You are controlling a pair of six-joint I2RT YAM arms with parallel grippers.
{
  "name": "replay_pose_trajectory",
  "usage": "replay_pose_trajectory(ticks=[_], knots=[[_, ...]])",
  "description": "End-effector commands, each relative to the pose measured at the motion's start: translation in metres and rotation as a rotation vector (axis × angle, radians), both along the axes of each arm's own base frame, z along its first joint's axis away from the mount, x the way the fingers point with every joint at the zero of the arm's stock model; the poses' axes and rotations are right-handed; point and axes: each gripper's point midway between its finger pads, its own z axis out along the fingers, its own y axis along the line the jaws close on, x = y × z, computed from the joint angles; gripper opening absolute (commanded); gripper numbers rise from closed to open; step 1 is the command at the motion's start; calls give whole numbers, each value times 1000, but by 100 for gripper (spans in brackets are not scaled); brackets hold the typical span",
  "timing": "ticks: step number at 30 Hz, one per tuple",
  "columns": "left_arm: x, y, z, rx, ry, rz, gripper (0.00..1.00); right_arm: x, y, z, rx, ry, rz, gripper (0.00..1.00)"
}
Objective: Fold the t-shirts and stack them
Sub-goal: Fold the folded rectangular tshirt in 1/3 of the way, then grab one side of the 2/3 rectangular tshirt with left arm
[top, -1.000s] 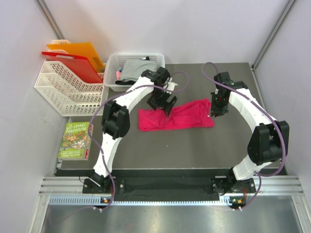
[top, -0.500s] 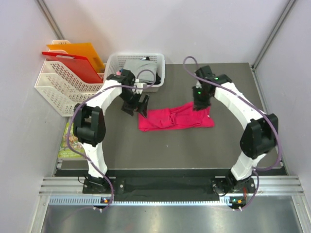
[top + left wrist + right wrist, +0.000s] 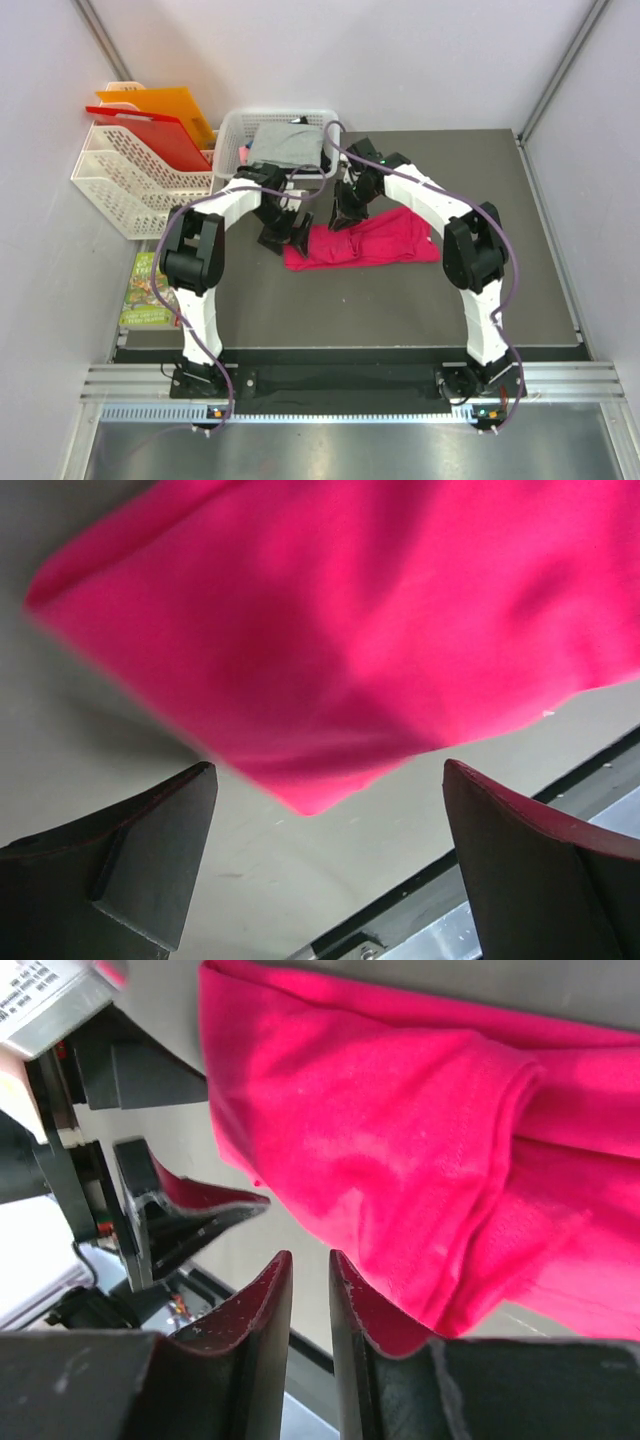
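Pink t-shirt (image 3: 380,245) on table (image 3: 500,290), left jaws wide above its corner, right jaws narrow at its edge.

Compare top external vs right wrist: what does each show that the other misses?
Top external only: the white basket holding a grey t-shirt, the rack with an orange folder and a red folder, the book, both whole arms. Right wrist only: the right arm's jaws close up, nearly closed, nothing between them. Both: the pink t-shirt on the dark table, and the left arm's jaws, open, at its end.
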Motion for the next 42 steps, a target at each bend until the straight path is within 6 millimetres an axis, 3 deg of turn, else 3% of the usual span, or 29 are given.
replay_pose_trajectory(ticks=[1, 9, 14, 18, 20, 26, 31, 32, 35, 36, 37, 42], knots=[[6, 11, 10, 7, -79, 8, 99, -4, 9, -15, 58, 61, -12, 22], [13, 13, 17, 11, -112, 20, 99, -29, -12, -72, -41, 170, -4, 20], [25, 4, 26, -23, -116, 36, 99, -33, -31, -104, -143, 166, 3, 20], [26, -2, 17, -40, -78, 40, 99, -38, -44, -128, -209, 177, 13, 18], [28, -6, 12, -51, -58, 43, 99, -39, -45, -130, -213, 176, 24, 17], [15, -14, 1, -69, -1, 24, 99, -20, -38, -95, -174, 103, 22, 19], [9, -19, -8, -74, 26, 21, 99, 3, -31, -41, -92, 14, 2, 20], [9, -20, -8, -82, 27, 20, 95, 5, -31, -33, -82, 1, -1, 20], [11, -25, -4, -112, 21, 19, 43, 11, -37, -1, -52, -46, -30, 21], [12, -25, -3, -113, 17, 19, 16, 14, -42, 14, -39, -74, -45, 21], [13, -24, -2, -104, 15, 22, 0, 13, -45, 20, -40, -79, -51, 21], [12, -8, 8, -78, 6, 29, 0, 18, -76, 53, -42, -134, -110, 21]])
